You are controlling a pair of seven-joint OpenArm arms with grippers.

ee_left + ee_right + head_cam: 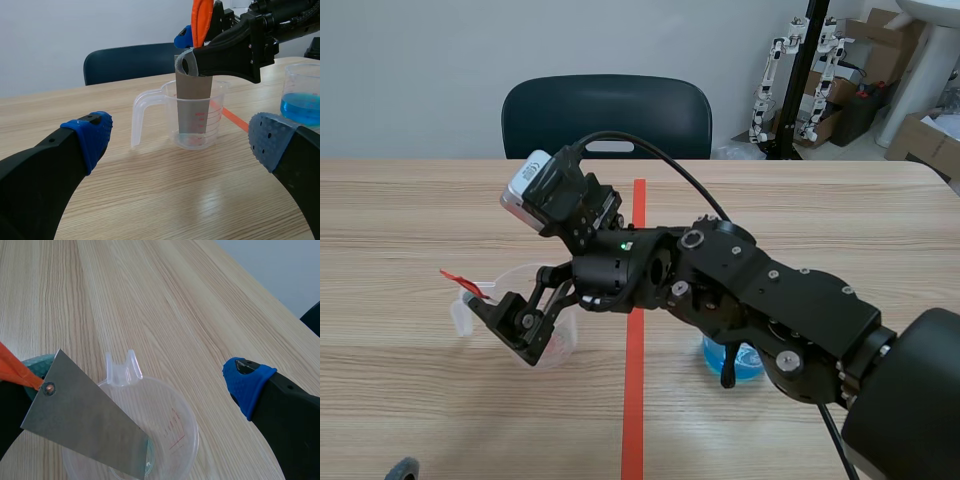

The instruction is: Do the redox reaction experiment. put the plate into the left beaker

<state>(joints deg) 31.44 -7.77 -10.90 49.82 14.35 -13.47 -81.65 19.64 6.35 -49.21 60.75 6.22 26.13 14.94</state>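
The right pincer (137, 380) is held over the left beaker (216, 117), its fingers spread wide. The plate (192, 107) is found standing tilted in this clear beaker, lower end inside, upper end resting against one pad; the other, blue pad (245, 385) is kept well apart from it. An orange tag (200, 20) is fixed at the plate's upper corner. The left pincer (181, 139) is observed low over the desk (150, 200), fingers spread, with nothing held. A second beaker (302, 95) with blue liquid is noted beside the first.
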